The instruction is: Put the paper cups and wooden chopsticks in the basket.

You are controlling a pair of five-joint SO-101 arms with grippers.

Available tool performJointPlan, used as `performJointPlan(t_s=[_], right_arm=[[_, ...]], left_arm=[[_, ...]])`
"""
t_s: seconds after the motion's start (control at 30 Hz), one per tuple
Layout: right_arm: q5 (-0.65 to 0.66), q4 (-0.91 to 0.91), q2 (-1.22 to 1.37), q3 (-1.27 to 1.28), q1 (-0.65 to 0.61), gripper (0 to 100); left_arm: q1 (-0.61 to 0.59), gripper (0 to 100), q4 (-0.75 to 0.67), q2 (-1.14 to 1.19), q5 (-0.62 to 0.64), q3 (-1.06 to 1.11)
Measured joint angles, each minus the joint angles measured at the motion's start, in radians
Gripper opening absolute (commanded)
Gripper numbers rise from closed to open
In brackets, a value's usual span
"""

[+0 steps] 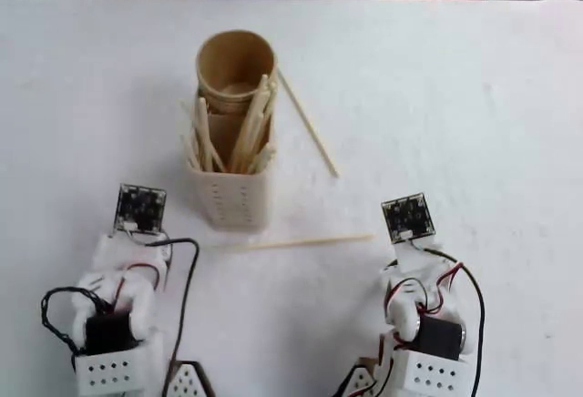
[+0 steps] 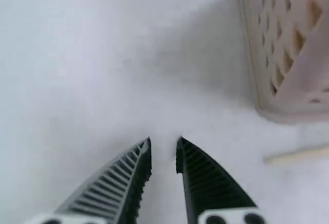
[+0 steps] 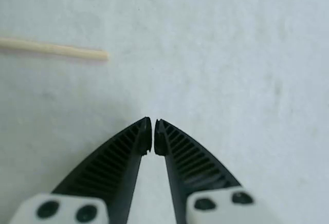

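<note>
Two arms are sitting at the near edge of the white table (image 1: 474, 96): the left arm (image 1: 114, 306) near the basket, the right arm (image 1: 424, 315) well apart from it.

- Left claw (image 2: 164, 152): hanging just over bare table, tips slightly parted with a narrow gap between them, pinching nothing. The basket's perforated wall is showing just beside it in the left wrist view.
- Right claw (image 3: 153, 131): hanging over bare table, tips pressed almost together, gripping nothing.
- Basket (image 1: 235, 198): white, perforated, standing upright between the arms and the far half of the table, closer to the left arm.
- Paper cups (image 1: 235, 65): brown, nested in a stack, already sitting inside the basket with the top cup's open mouth rising above its rim.
- Wooden chopsticks (image 1: 250, 133): several are standing in the basket, leaning against the cup stack.
- Loose chopstick A (image 1: 308, 126): lying flat on the table just to the right of the basket, running diagonally away from the cups.
- Loose chopstick B (image 1: 305, 242): lying flat, roughly crosswise, between the basket's base and the right arm; its end is showing ahead of the right claw, not touching it.
</note>
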Motion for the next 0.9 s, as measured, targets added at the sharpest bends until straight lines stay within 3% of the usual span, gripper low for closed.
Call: performJointPlan(t_s=[0.1,0.27,0.47,0.57,0.7,0.9], right_arm=[[0.0,0.0,0.0,0.0,0.0,2.8],[-0.002,-0.037,0.0,0.0,-0.003,2.8],[0.002,-0.29,0.0,0.0,-0.141,2.8],[0.048,-0.331,0.0,-0.014,-0.206,2.8],[0.141,-0.321,0.0,-0.106,-0.221,2.8],[0.258,-0.106,0.153,-0.427,-0.229,2.8]], left_arm=[[0.0,10,0.114,0.0,0.0,0.0],[0.0,10,0.143,0.0,0.0,0.0],[0.0,10,0.143,0.0,0.0,0.0],[0.0,10,0.143,0.0,0.0,0.0],[0.0,10,0.143,0.0,0.0,0.0],[0.0,10,0.143,0.0,0.0,0.0]])
